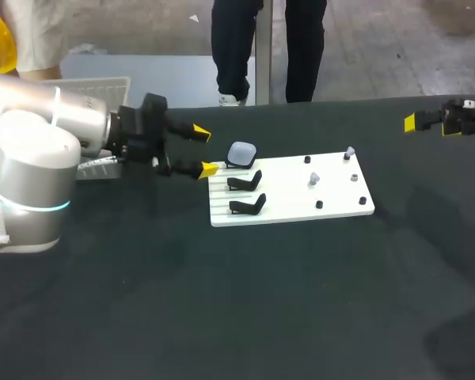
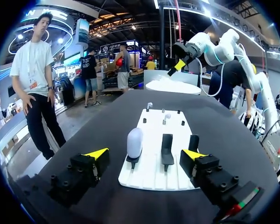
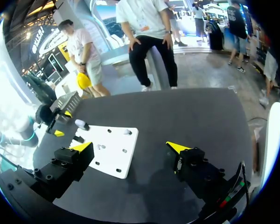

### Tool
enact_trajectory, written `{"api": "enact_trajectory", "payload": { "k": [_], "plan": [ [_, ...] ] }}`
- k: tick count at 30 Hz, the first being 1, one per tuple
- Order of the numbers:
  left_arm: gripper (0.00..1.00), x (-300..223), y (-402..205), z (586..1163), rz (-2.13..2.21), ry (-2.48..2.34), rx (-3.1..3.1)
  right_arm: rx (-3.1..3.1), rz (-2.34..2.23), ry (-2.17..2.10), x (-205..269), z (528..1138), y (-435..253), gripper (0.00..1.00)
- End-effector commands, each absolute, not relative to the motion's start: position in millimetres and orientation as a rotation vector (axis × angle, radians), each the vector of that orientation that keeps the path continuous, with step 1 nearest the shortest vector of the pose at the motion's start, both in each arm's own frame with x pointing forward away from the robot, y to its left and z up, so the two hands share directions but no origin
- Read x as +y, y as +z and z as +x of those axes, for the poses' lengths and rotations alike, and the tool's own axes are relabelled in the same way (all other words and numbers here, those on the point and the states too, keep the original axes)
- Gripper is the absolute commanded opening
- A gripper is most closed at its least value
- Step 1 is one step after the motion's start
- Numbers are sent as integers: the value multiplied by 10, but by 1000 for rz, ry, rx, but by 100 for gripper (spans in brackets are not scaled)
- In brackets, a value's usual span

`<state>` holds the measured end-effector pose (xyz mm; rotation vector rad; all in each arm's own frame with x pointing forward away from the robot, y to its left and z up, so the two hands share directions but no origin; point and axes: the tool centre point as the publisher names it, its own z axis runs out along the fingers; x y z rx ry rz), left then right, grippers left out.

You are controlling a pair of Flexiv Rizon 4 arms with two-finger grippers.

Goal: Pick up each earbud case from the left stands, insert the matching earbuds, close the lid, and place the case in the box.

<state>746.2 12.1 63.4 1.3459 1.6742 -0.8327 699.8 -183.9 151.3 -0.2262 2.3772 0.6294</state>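
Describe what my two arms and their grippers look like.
The left arm and right arm have rounded silver-white shells with glowing light-blue joint rings. The left gripper and right gripper are blocky black, studded with bolts, with wedge-shaped yellow tips and a red-green stripe near the base.
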Motion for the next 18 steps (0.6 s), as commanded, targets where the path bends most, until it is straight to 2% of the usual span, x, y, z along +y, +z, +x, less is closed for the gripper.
{"api": "enact_trajectory", "payload": {
  "k": [1,18],
  "plan": [
    [100,19,555,7583,1324,-821,1685,2376,-228,631,-1844,6997,1507,100],
    [98,-249,403,7788,1357,-840,1693,2376,-228,631,-1844,6997,1507,100]
  ]
}}
